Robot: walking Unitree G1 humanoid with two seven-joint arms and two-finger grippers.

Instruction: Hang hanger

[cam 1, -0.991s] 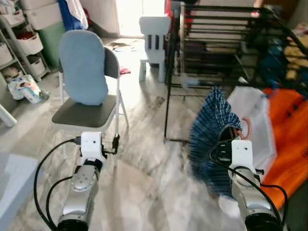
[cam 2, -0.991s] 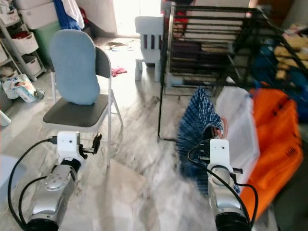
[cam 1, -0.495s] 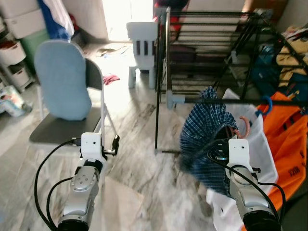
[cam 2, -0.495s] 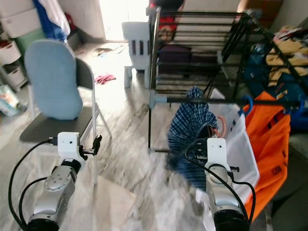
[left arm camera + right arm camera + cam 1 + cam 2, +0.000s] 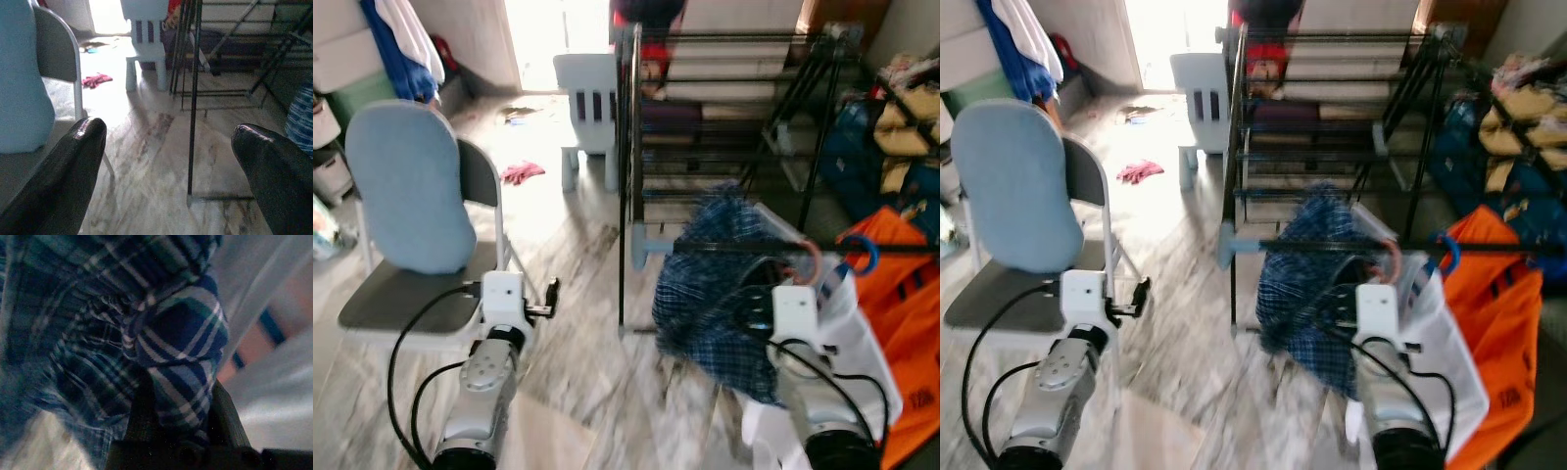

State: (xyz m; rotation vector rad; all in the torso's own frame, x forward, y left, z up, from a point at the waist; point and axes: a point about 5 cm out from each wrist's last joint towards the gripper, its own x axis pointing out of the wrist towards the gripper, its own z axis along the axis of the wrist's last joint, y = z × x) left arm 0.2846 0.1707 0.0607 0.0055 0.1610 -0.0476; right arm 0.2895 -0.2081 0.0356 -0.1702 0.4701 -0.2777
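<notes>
In front of the robot and slightly to its right stood the black drying rack (image 5: 724,108); its lower horizontal bar (image 5: 773,247) ran across the view, left to right, just above and beyond the right hand (image 5: 766,311); that hand was closed on a blue plaid shirt (image 5: 705,304), the cloth bunched between its fingers in the right wrist view; a curved pinkish hook (image 5: 811,257), judged to belong to the hanger under the shirt, rose beside the hand to about the level of the bar; whether it touched the bar could not be told. The bar therefore lay ahead of and a little above the hook, its long axis crosswise to the arm's reach; the right arm was plainly the nearer, the left well apart from the rack. The left hand (image 5: 171,166) was held out empty, fingers spread, over the marble floor (image 5: 587,245) beside a grey chair (image 5: 406,294). The hanger's body was hidden inside the shirt; the frames were motion-blurred; a white basket (image 5: 847,343) and an orange basket stood on the floor further right, a blue hook (image 5: 862,253) near them.
</notes>
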